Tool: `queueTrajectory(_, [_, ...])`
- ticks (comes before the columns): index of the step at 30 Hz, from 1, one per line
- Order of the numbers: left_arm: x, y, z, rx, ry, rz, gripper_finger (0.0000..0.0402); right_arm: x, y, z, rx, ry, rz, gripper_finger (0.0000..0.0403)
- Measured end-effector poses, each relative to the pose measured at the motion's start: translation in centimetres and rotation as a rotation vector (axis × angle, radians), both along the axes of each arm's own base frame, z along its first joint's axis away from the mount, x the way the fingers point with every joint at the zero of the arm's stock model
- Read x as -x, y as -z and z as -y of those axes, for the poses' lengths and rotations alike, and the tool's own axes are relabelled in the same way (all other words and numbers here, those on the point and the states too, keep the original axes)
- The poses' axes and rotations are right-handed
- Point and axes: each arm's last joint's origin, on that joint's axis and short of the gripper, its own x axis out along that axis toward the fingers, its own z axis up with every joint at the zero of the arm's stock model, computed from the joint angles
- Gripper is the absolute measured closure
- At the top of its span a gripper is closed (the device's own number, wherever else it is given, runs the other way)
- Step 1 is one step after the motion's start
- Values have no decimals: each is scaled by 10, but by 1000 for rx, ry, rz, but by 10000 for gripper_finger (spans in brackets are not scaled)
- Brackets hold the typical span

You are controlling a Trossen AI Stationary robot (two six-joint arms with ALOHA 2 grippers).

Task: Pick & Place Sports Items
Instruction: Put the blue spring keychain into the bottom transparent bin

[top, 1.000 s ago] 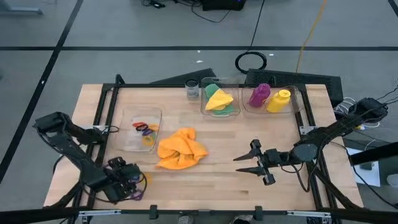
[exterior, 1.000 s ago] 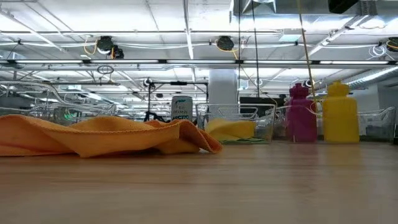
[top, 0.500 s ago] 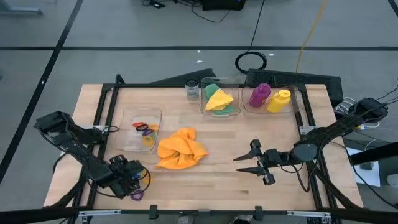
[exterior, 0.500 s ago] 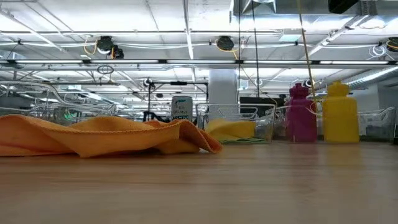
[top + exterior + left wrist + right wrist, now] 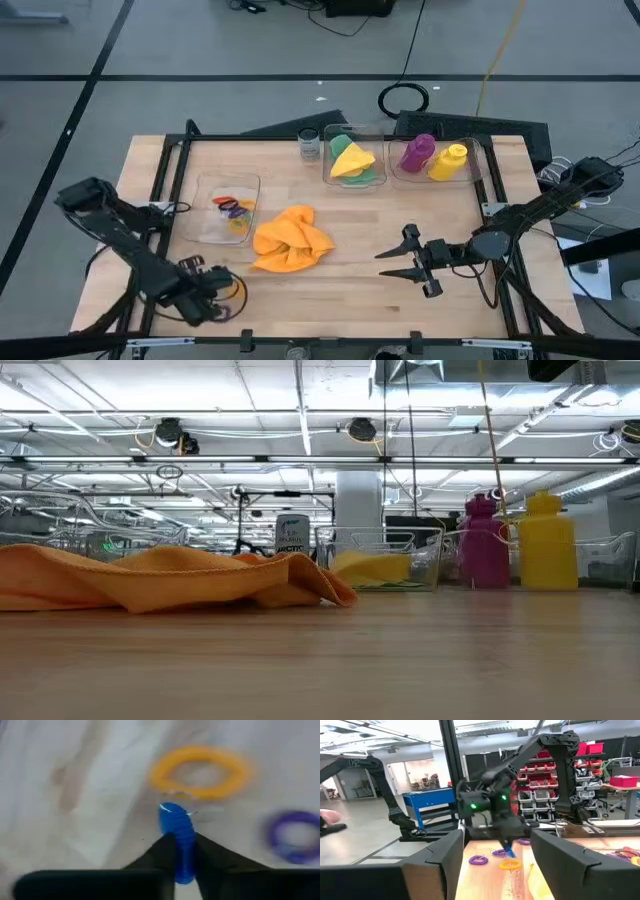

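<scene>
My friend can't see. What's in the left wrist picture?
The left gripper is shut on a blue ring, pinched between its two dark fingers. On the table beyond lie an orange ring and a purple ring.

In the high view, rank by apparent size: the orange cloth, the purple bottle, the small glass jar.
1. orange cloth, clearly the largest.
2. purple bottle.
3. glass jar, smallest, though not far behind the bottle.
</scene>
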Motion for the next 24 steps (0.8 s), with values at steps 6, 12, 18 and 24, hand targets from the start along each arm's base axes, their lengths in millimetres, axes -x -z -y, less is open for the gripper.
queueTrajectory(6, [-9, -70, 17, -48, 68, 129, 378, 0, 0, 0, 0, 0, 0, 234])
queueTrajectory(12, [-8, -144, 3, -250, 72, 230, 388, 0, 0, 0, 0, 0, 0, 234])
queueTrajectory(18, [-23, -175, -39, -373, 103, 340, 388, 0, 0, 0, 0, 0, 0, 234])
queueTrajectory(24, [-54, -173, -101, -438, -46, 256, 388, 0, 0, 0, 0, 0, 0, 234])
